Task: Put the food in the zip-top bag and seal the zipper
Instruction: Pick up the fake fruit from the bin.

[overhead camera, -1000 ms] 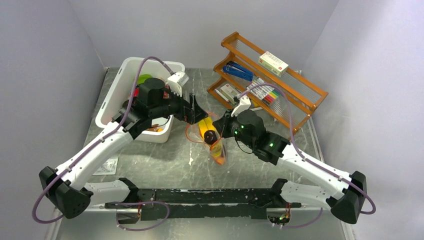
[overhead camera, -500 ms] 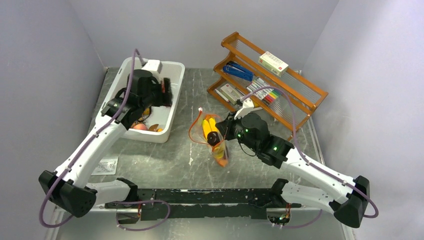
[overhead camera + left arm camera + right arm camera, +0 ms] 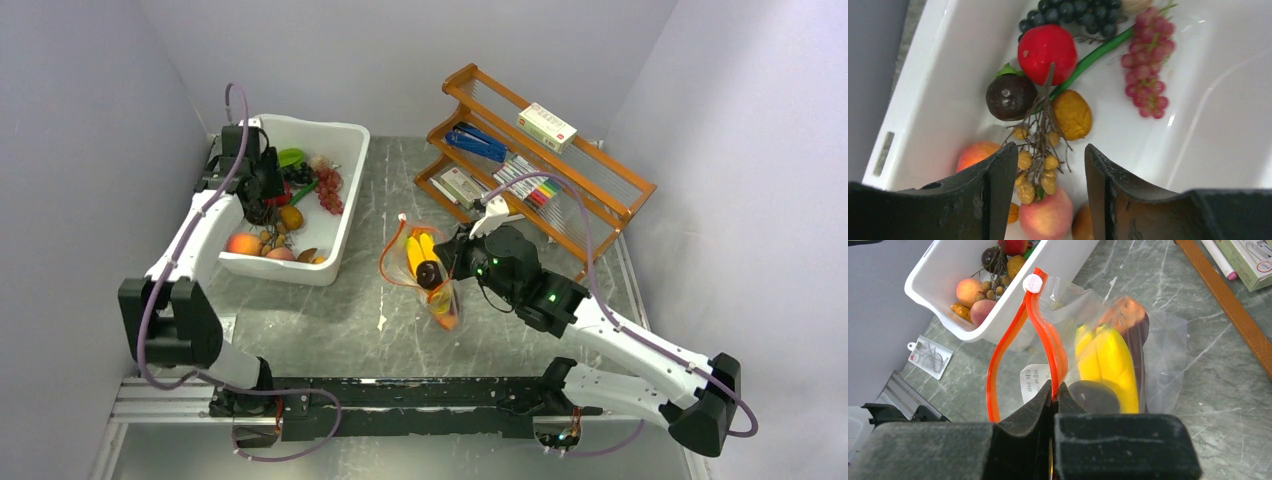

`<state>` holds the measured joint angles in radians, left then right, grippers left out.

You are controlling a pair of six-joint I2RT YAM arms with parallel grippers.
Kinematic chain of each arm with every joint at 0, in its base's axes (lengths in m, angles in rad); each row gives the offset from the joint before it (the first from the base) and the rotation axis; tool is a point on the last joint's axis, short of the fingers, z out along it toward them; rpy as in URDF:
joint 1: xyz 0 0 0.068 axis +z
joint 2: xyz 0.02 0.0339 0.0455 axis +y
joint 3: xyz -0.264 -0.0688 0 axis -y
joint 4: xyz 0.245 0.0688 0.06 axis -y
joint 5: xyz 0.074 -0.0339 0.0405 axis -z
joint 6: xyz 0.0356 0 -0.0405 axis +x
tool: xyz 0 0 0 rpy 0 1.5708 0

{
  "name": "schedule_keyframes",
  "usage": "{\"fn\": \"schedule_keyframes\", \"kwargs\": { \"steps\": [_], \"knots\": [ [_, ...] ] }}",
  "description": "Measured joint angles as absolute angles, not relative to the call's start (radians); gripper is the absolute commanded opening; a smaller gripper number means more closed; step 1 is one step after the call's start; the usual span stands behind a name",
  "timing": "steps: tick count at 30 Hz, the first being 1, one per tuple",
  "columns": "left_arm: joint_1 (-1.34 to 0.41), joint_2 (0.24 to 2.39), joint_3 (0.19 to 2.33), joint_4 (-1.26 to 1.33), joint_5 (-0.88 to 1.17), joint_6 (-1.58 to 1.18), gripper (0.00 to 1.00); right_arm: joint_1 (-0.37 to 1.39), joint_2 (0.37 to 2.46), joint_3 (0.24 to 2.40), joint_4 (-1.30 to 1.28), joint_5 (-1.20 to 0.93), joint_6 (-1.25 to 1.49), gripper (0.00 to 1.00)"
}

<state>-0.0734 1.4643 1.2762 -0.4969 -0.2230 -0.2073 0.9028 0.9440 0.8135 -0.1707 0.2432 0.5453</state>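
Note:
The clear zip-top bag hangs above the table with its mouth open. My right gripper is shut on one side of its orange-red zipper, and the white slider sits at the far end. A yellow banana bunch, a dark round fruit and a dark orange-rimmed slab are inside the bag. My left gripper is half open high over the things in the white bin. Its fingers point toward a twiggy bunch of small yellow-brown fruits above a peach.
The bin also holds a red round fruit, a dark mangosteen, dark grapes and pink grapes. A wooden rack with boxes and markers stands at the back right. A small packet lies near the left front.
My left arm swung from the bag's mouth back over the bin and lowered toward it, and its jaws narrowed. The right gripper kept its hold on the zipper.

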Motion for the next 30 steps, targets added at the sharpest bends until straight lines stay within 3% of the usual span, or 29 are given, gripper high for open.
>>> {"fn": "schedule_keyframes", "kwargs": {
  "steps": [10,23,30],
  "knots": [
    [0.066,1.692,1.314,-0.482,-0.088,-0.180,0.50,0.903,0.952,0.820,-0.176,0.247,0.545,0.00],
    [0.066,1.922,1.555,-0.468,-0.037,-0.125,0.75,0.903,0.984,0.851,-0.187,0.248,0.544,0.00],
    [0.066,2.020,1.641,-0.470,-0.039,-0.109,0.76,0.903,0.983,0.855,-0.197,0.260,0.544,0.00]
  ]
}}
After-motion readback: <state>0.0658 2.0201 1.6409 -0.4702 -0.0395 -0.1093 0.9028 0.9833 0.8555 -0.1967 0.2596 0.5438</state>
